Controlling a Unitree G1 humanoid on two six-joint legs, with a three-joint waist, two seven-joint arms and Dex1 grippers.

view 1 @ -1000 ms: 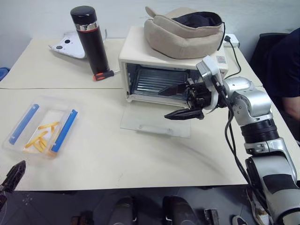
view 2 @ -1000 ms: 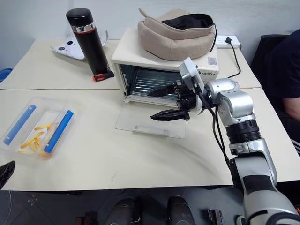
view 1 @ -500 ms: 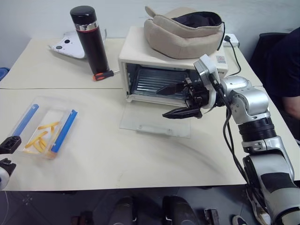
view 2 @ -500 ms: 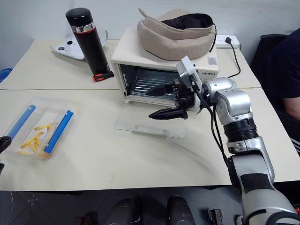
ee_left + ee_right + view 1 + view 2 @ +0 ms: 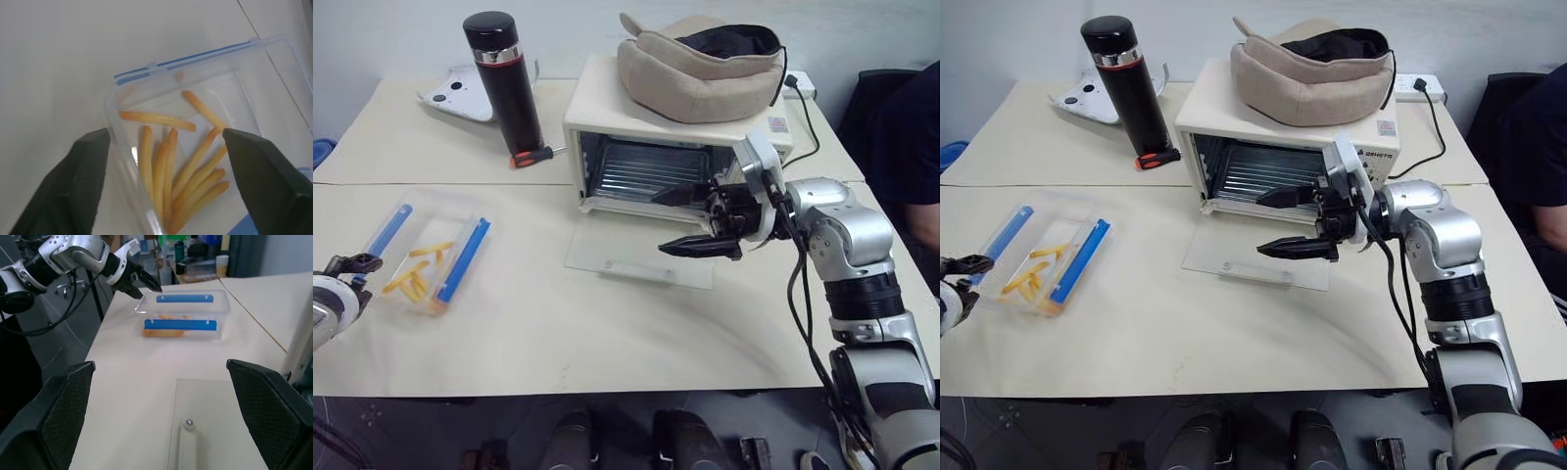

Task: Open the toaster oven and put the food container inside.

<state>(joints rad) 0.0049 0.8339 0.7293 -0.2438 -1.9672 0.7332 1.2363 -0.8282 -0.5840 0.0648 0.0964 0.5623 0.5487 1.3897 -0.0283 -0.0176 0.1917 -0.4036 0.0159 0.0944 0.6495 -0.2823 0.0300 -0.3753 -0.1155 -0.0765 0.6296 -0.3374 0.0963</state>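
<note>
The food container (image 5: 426,259), a clear box with blue side clips and yellow strips inside, lies at the table's left. My left gripper (image 5: 357,262) is at its near-left end. In the left wrist view its black fingers (image 5: 93,166) stand open astride the container's end wall (image 5: 117,147), one outside the corner and one over the inside. The cream toaster oven (image 5: 607,108) sits at the back centre with its glass door (image 5: 626,259) lying flat on the table. My right gripper (image 5: 659,224) hovers open over that door, in front of the oven mouth, holding nothing.
A beige padded bag (image 5: 695,69) rests on the oven. A tall black thermos (image 5: 504,83) and a red-handled screwdriver (image 5: 529,157) stand left of it, with a white device (image 5: 460,93) behind. A person (image 5: 911,137) is at the far right.
My left gripper has come up from the table's front-left edge to the container's end and narrowed. The container has slid slightly to the right. The right gripper has stayed over the door.
</note>
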